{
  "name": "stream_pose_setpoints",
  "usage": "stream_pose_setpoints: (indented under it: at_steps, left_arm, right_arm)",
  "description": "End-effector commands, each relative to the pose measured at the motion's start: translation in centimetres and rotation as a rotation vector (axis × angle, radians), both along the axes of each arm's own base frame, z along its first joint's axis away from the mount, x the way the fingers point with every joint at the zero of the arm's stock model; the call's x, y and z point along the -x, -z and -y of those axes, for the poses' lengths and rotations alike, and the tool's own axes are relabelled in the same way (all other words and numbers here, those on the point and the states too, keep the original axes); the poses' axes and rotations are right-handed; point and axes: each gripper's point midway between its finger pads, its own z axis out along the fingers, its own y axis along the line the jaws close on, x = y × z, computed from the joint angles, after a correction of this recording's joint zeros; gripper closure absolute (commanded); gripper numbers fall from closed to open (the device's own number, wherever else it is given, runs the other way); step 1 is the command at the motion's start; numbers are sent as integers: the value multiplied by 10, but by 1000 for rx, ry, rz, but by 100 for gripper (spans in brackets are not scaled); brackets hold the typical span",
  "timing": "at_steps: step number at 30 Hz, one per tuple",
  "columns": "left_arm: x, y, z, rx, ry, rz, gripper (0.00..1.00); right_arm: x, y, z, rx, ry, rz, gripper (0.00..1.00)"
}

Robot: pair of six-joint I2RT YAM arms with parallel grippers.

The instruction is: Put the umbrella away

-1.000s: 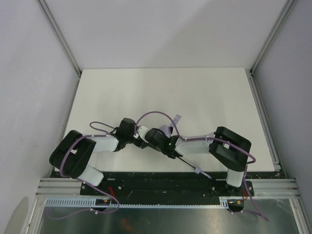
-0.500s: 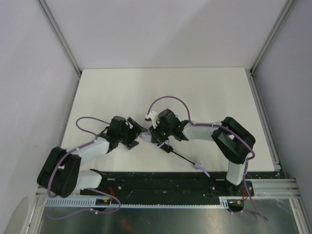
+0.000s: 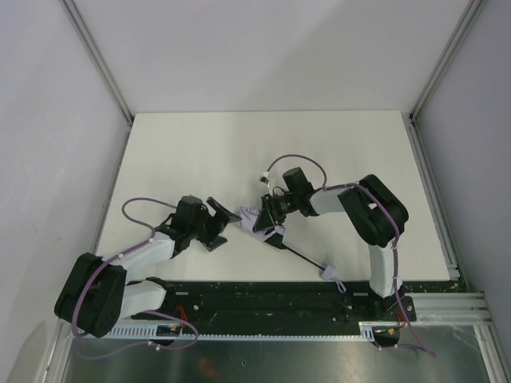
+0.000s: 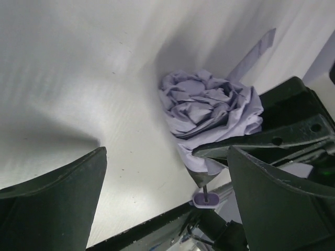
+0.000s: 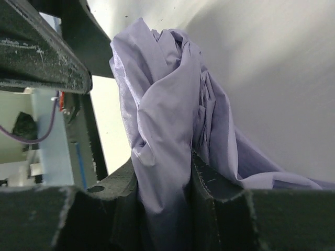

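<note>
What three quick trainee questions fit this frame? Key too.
1. True or false: the jaws of the left gripper stand open.
2. Fill in: the handle of the umbrella lies toward the ____ edge of the table.
3. What does the right gripper clamp? A handle; B canopy; C nothing.
Key: 1 true; 2 near; 3 B.

Bits of the umbrella (image 3: 248, 215) you cannot see well
From above, the right gripper (image 3: 266, 219) covers most of its cloth, and the handle (image 3: 329, 273) at 5 o'clock is too small to make out. In the right wrist view the cloth runs off the bottom edge between the fingers (image 5: 225, 209), and the cable (image 5: 31, 137) at 9 o'clock is blurry.
</note>
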Motion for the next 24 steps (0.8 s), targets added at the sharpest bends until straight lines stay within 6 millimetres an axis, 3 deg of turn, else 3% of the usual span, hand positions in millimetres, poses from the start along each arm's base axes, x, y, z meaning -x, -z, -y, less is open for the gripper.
stream_pose_setpoints:
  at_steps: [1, 5, 11, 19, 21, 24]
  left_arm:
    - [-7, -15, 25, 106, 4, 23, 0]
    - [-7, -9, 45, 146, 19, -40, 0]
    - [5, 23, 57, 134, -36, -200, 1]
    - [-2, 67, 28, -88, -120, -212, 4]
    - [-2, 77, 23, -131, -109, -224, 9]
    - [3, 93, 18, -169, -81, -258, 24]
  right_arm:
    - [31, 30, 12, 44, -3, -223, 100]
    - [26, 29, 9, 18, 6, -232, 100]
    - [27, 24, 6, -6, -11, -224, 100]
    - [37, 3, -1, -60, -101, -141, 100]
    - [41, -6, -3, -78, -132, -98, 100]
    - [45, -20, -7, -104, -173, -34, 100]
